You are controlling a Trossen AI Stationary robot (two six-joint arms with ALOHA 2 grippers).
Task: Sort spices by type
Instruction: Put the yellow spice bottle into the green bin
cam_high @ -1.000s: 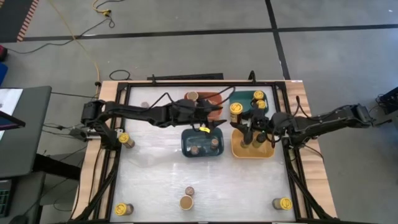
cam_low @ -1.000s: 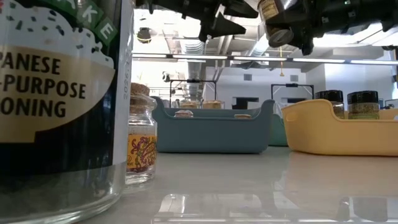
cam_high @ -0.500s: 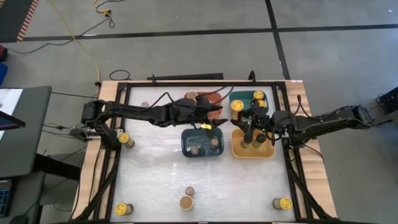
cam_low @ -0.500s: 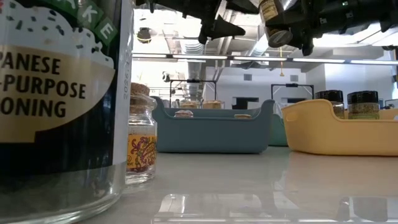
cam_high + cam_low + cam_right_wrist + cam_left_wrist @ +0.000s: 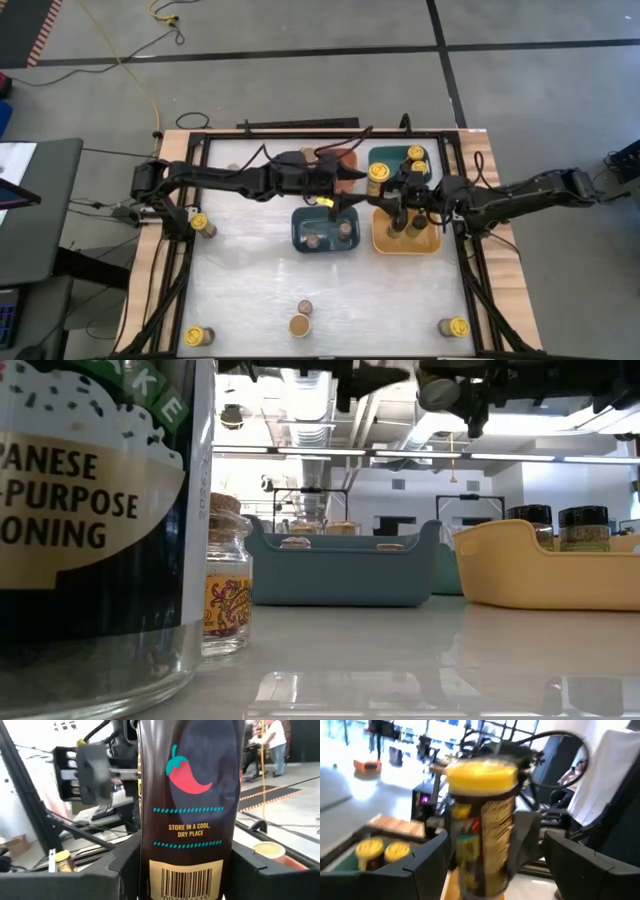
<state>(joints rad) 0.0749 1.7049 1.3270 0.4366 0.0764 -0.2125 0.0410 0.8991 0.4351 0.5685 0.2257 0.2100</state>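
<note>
The spice jar (image 5: 378, 175) in play has a yellow lid and a dark body with a red chilli label (image 5: 187, 775). My right gripper (image 5: 386, 197) is shut on it, in the air between the teal bin (image 5: 398, 157) and the yellow bin (image 5: 405, 245). My left gripper (image 5: 347, 182) is open just left of the jar, over the blue bin's (image 5: 325, 247) far edge. In the left wrist view the jar (image 5: 482, 825) stands ahead between my open fingers (image 5: 422, 870); I see no touch. Other jars stand in the bins and on the table. My right gripper pinches the jar's dark body (image 5: 187, 870) between its two fingers (image 5: 122, 865), one on each side. The fingers come about level from the table's right side. The jar stands upright, lid on top, lifted clear of the table and bins.
Yellow-lidded jars stand at the table's left edge (image 5: 203, 225) and both near corners (image 5: 198, 336) (image 5: 455, 327). A tan-lidded jar (image 5: 300, 325) and a brown-topped one (image 5: 305, 307) stand near the front. The orange bin (image 5: 340, 160) lies behind my left gripper. A big jar (image 5: 100, 510) fills the low view's left.
My right gripper has risen with the jar and moved slightly toward the far edge. My left gripper has also risen and moved a little toward the far edge, staying open beside the jar.
</note>
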